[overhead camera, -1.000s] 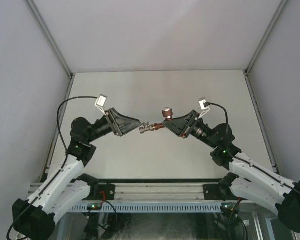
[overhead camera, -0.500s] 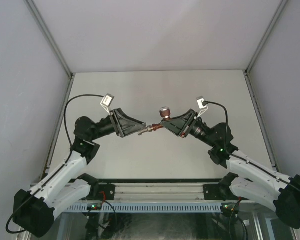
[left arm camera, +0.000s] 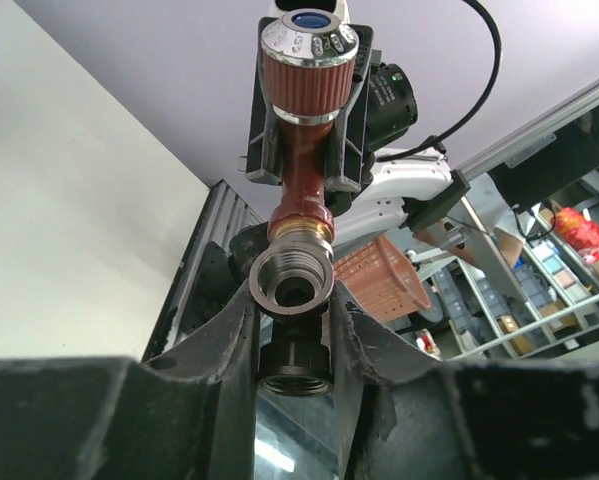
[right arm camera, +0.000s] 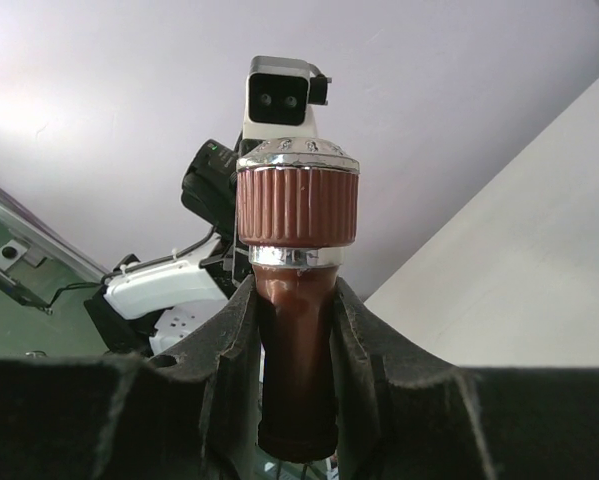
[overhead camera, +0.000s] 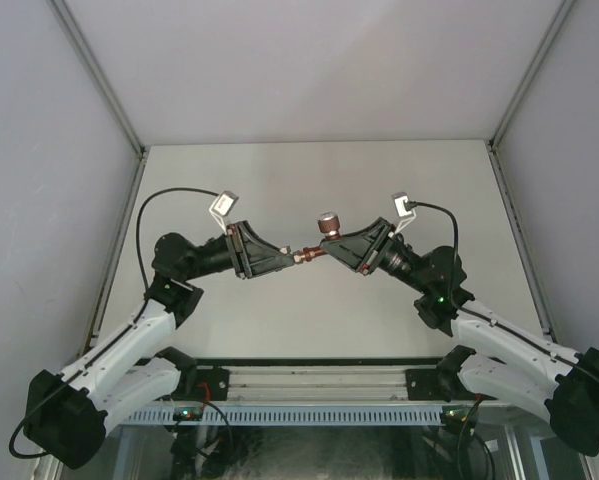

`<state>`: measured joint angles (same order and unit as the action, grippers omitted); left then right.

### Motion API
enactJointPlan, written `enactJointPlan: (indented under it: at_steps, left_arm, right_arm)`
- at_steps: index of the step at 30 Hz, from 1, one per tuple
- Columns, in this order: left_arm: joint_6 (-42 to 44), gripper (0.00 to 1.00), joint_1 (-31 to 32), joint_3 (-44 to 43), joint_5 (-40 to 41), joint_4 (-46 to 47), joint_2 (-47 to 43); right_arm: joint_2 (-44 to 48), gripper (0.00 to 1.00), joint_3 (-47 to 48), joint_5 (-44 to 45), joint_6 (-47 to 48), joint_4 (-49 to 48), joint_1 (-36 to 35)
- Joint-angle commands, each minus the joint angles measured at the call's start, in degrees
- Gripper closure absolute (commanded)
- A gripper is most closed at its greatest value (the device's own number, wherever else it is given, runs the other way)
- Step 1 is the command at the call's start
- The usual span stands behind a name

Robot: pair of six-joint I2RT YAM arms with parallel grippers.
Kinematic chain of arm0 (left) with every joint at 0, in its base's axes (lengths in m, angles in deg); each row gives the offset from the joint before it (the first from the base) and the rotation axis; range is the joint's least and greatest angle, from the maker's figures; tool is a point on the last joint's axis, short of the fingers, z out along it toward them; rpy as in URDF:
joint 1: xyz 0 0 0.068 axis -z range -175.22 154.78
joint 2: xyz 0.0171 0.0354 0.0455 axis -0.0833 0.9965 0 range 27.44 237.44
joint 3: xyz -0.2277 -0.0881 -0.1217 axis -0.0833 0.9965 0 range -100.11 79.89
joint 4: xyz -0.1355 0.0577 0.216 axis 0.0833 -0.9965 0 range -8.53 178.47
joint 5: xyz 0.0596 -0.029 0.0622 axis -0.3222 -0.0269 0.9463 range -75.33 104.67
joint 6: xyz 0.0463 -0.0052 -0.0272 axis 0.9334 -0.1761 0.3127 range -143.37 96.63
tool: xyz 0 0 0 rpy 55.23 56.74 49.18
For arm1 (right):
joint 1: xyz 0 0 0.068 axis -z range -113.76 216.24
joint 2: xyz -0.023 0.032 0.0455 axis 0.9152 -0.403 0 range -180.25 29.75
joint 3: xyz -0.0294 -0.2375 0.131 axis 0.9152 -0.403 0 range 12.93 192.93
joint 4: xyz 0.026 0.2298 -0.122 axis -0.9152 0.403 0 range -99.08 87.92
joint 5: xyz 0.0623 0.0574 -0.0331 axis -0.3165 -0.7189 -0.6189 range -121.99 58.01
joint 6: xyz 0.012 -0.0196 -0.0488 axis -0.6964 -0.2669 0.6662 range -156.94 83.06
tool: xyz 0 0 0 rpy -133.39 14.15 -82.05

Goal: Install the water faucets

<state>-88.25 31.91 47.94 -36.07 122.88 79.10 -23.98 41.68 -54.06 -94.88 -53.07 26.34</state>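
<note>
Above the counter (overhead camera: pixel 279 180), the left gripper (overhead camera: pixel 288 259) clamps the threaded metal fitting (left arm camera: pixel 292 283) and the right gripper (overhead camera: pixel 335 248) clamps the red-brown tap body (right arm camera: pixel 297 305), end-to-end so the threads can mate.

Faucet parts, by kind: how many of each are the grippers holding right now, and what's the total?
red-brown tap body: 1, in the right gripper
grey-silver threaded fitting: 1, in the left gripper
Total: 2
</note>
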Motion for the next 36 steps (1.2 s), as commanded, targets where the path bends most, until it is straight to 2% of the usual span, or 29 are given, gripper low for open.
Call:
enactJointPlan:
  at_steps: [1, 3, 5, 8, 12, 14, 17, 22, 29, 36]
  left_arm:
    - [1.6, 0.81, 0.3, -2.2, -1.0, 5.0, -1.2]
    - [2.8, 0.93, 0.2, -2.6, -1.0, 5.0, -1.3]
    - [4.8, 0.99, 0.2, -2.9, -1.2, 5.0, -1.6]
    - [10.1, 1.0, 0.2, -3.6, -0.6, 2.0, -2.6]
    - [22.8, 1.0, 2.2, -7.1, 2.8, -11.1, -4.9]
    - [34.3, 1.0, 3.4, -9.2, 6.3, -19.2, -6.4]
    - [46.5, 1.0, 6.3, -11.4, 12.4, -28.8, -8.8]
    - [56.3, 1.0, 9.3, -12.6, 15.0, -33.1, -9.9]
    - [63.2, 1.0, 10.7, -12.2, 13.1, -33.4, -11.6]
    - [64.6, 1.0, 10.7, -12.6, 9.5, -34.4, -12.3]
  right_arm:
    - [0.2, 1.0, 0.9, -0.5, -2.0, -3.3, -0.3]
    - [0.1, 1.0, 0.9, -0.6, -3.4, -2.0, -0.2]
    - [0.1, 1.0, 0.9, -0.8, -4.9, -1.3, -0.3]
    - [-0.2, 1.0, 0.9, -1.4, -6.7, -0.3, -0.3]
    - [0.1, 1.0, 0.9, -1.3, -7.0, 3.2, -0.3]
    - [0.4, 1.0, 1.1, -1.3, -6.6, 5.4, -0.3]
    - [0.3, 1.0, 2.3, -2.2, -6.0, 9.8, -0.2]
    - [-1.0, 1.0, 2.3, -5.7, -9.7, 8.9, 0.4]
    - [-2.2, 0.76, 2.3, -10.0, -10.9, 6.9, 1.7]
    - [-1.9, 0.57, 2.3, -11.8, -10.2, 6.1, 2.9]
